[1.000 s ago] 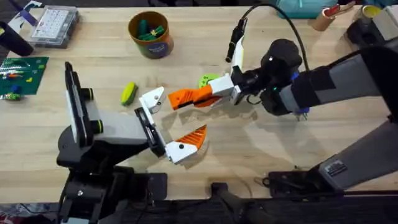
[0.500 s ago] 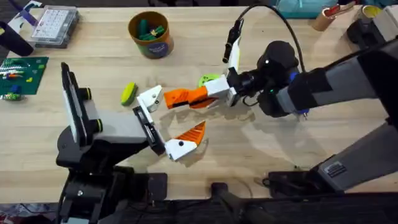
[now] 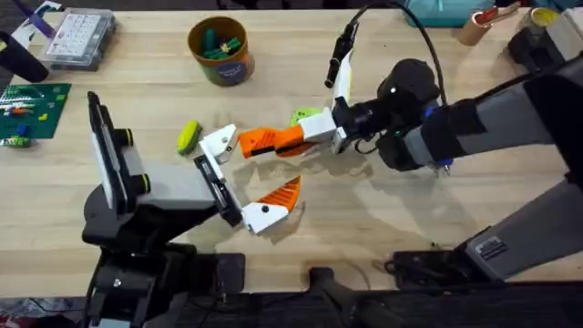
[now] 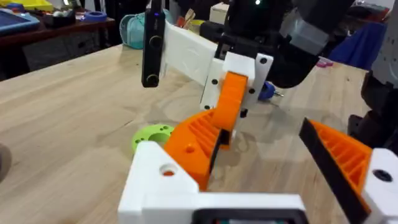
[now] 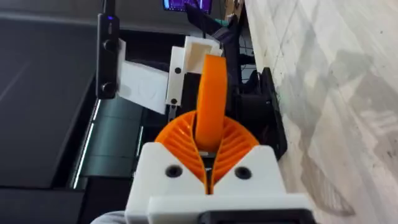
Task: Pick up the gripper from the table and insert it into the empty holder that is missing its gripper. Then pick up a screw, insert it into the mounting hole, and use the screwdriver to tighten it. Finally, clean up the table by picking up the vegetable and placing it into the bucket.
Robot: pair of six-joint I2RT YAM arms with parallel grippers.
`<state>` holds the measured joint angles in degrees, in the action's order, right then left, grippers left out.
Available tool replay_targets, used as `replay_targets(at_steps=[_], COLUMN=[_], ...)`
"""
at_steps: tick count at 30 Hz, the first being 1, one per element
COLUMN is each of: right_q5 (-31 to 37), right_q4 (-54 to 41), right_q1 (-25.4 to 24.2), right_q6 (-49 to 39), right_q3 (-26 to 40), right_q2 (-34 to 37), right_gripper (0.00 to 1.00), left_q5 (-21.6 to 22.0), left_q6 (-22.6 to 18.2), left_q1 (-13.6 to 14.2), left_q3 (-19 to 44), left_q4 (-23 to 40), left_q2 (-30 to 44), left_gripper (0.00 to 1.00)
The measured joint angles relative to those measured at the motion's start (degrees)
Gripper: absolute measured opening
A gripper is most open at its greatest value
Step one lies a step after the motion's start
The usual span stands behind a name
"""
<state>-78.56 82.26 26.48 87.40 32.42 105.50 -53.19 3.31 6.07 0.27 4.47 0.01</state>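
Between the right gripper [image 3: 314, 137]'s closed pads, the orange finger [image 3: 269, 139] is just short of the empty holder [image 3: 219, 144].

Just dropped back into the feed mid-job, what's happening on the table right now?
The right claw is shut on the gripper, holding its tip just short of the empty holder on the left arm's claw, but it isn't seated yet. The vegetable lies on the table beside the holder, not yet in the bucket.
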Motion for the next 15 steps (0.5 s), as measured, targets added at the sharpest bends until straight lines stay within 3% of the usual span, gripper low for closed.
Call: replay_targets(at_steps=[15], right_q5=[-2.5], right_q4=[4.3], right_q1=[0.9], right_q6=[0.5], right_q3=[0.3], right_q2=[0.0], right_gripper=[0.019], left_q5=[-1.3], left_q6=[0.1], left_q1=[0.0], left_q3=[0.0], left_q4=[0.1], left_q2=[0.0], left_gripper=[0.987])
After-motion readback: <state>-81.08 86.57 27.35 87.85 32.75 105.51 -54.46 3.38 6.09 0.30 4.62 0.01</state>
